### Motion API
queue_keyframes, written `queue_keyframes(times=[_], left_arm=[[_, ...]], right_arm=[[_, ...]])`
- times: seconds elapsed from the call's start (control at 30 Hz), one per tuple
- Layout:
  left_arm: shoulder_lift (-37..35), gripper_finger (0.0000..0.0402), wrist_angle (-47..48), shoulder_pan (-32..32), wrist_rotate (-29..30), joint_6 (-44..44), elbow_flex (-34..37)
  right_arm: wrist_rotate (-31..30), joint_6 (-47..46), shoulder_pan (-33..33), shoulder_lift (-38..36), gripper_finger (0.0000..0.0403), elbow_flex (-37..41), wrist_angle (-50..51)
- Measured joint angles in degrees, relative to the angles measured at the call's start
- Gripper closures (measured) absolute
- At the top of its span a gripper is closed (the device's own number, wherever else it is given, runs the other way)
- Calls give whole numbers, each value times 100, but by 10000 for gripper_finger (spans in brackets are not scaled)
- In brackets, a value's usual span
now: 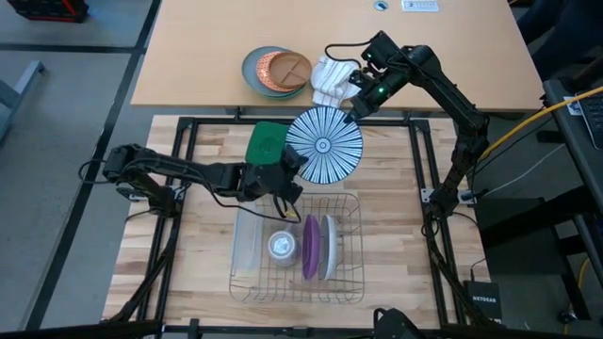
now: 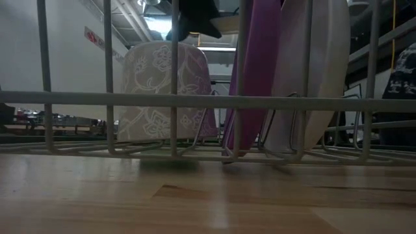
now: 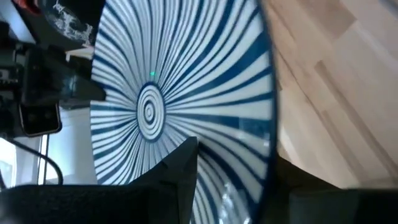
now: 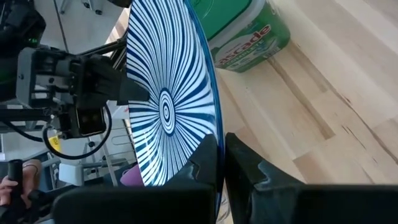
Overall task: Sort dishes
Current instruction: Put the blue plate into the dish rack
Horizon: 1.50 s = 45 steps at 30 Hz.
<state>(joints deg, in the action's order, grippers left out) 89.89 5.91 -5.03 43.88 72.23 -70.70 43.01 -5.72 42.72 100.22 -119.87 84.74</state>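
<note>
The striped plate [image 1: 323, 144] is up in the air between my two grippers, roughly level and face up, over the edge of a green container [image 1: 267, 143]. My left gripper [image 1: 290, 170] is at its near-left rim and my right gripper [image 1: 351, 113] at its far-right rim, the left part open around it and the right shut on it. The purple plate [image 1: 310, 247] and the plain white plate [image 1: 327, 247] stand on edge side by side in the wire dish rack [image 1: 247, 282]. In the low view the purple plate [image 2: 260, 71] and the white plate [image 2: 312, 78] lean in the rack's slots. My left gripper has the striped plate's near-left rim [image 3: 249, 186] between its fingers, one finger [image 3: 180, 171] lying on the striped face and the other behind the plate. It comes in about level from the table's left. The plate is lifted clear. My right gripper pinches the plate's far-right rim [image 4: 214, 146] between its two fingers [image 4: 202, 165], one on the striped face and one on the back. It reaches in from the far right, slanting down. The plate is clear of the table.
A patterned cup [image 1: 282, 247] stands upside down in the rack, left of the plates. On the far table lie a grey plate with an orange-brown divided plate [image 1: 280, 70] and a white cloth [image 1: 332, 79]. A person's hand [image 4: 12, 171] shows in the right wrist view.
</note>
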Motion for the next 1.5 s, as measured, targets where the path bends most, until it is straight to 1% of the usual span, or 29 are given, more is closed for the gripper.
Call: queue_keyframes(times=[0.13,0.3,0.37,0.43,0.53,0.67,0.77,0.87,0.97,1.07,1.17,1.23,1.43,1.5], left_arm=[[0,299,-109,61,2,-9,0],[-4,353,-145,48,25,1,0],[-14,377,-182,48,42,-2,-5],[-22,391,-194,52,63,-32,-12],[-13,391,-218,58,45,-364,-12],[-8,397,-252,63,16,-1094,-11],[-7,398,-230,65,17,-1491,-11],[18,399,57,50,-28,-1954,39],[35,400,223,18,-156,-2443,35],[-5,400,422,2,-168,-2983,4],[9,400,655,-33,-167,-3585,20],[-14,401,580,-55,-183,-3948,20],[-68,401,480,-138,-185,-4907,9],[-77,401,348,-182,-199,-5167,-2]], right_arm=[[-5,71,0,0,390,0,61],[-63,123,7,0,375,0,111],[-210,123,9,0,369,2,117],[-403,127,9,0,364,2,114],[-827,133,-4,0,358,2,88],[-1356,165,-7,2,348,2,29],[-1565,196,-9,2,341,2,-165],[-1679,360,8,-14,337,-9,-491],[-1942,513,9,-17,335,-11,-771],[-2262,633,0,-13,335,-9,-1059],[-2738,713,6,-13,334,-9,-1301],[-3044,861,7,-9,334,-7,-1403],[-4327,1504,17,-9,334,-7,-1459],[-4663,1658,86,-9,334,-7,-1448]])
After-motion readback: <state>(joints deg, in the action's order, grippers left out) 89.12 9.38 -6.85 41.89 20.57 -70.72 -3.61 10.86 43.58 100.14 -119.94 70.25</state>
